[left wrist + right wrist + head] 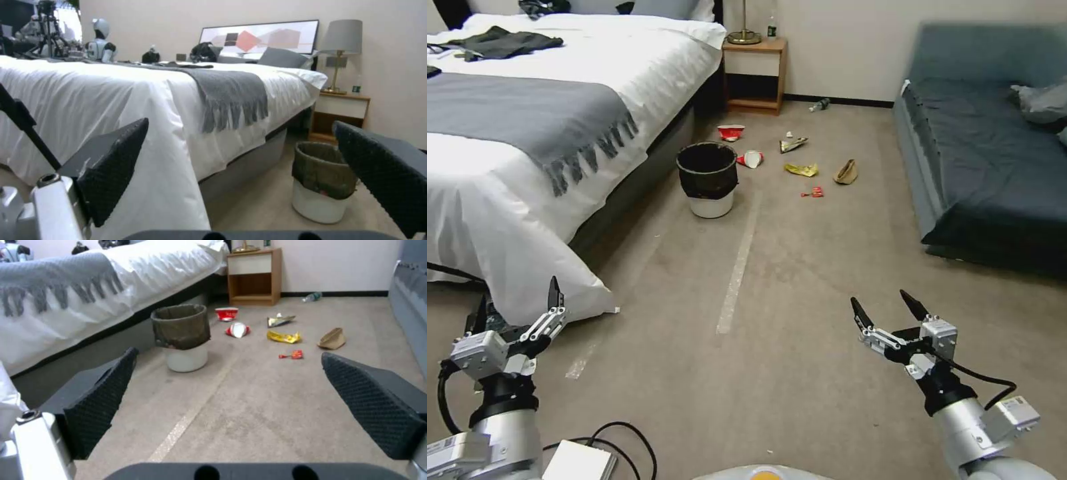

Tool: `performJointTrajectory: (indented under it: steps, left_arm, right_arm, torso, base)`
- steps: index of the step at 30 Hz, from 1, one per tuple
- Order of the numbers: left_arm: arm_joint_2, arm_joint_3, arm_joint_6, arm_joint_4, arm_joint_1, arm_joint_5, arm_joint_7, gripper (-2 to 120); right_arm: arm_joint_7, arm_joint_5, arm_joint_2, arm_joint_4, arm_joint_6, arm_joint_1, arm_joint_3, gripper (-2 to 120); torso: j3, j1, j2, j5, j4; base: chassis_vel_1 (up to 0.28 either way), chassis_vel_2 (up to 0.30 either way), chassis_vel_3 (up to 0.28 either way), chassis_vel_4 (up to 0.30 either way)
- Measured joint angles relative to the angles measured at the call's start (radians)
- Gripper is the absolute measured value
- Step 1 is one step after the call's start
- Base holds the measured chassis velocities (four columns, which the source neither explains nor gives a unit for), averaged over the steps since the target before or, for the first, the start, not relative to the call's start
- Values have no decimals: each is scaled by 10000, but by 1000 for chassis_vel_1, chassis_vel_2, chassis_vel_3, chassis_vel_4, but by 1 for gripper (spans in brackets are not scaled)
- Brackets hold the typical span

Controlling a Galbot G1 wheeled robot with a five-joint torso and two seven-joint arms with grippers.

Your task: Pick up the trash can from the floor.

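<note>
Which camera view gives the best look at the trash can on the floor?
The right wrist view: the trash can stands whole and unobstructed on the floor. The head view shows it whole but farther off, beside the bed. In the left wrist view, a left gripper finger partly hides it.

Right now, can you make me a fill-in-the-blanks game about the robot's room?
1. The trash can stands on the floor beside the ____.
2. The bag over its rim is ____.
3. The left gripper and right gripper both have ____ fingers.
4. The yellow wrapper lies on the ____.

Missing words: bed; black; open; floor
</note>
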Motion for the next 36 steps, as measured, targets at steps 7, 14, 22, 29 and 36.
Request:
performJointTrajectory:
  steps: [7, 14, 22, 29, 36]
  left_arm:
    - [-1, -3, 2, -17, 32, -1, 12, 100]
    - [-1, 14, 14, -86, 74, -35, 15, 100]
    - [-4, 65, 88, -132, 87, -77, 13, 100]
    - [-1, 67, 88, -132, 119, -77, 11, 100]
    - [-5, 72, 112, -132, 105, -54, 9, 100]
  right_arm:
    - [-80, -28, 21, 27, 87, -42, -8, 100]
    - [-124, -43, 34, 28, 178, -53, -22, 100]
    - [-436, 30, 16, -42, 401, -44, -6, 100]
    - [-469, 46, 6, -80, 433, -9, -24, 100]
    - [-537, 75, -16, -132, 469, 1, -23, 100]
  torso:
    - [0, 0, 0, 0, 0]
    - [0, 1, 0, 0, 1]
    - [0, 1, 0, 0, 1]
    - [0, 1, 0, 0, 1]
    - [0, 0, 0, 0, 1]
  base:
    - [0, 0, 0, 0]
    - [0, 0, 0, 0]
    - [0, 0, 0, 0]
    - [0, 0, 0, 0]
    - [0, 0, 0, 0]
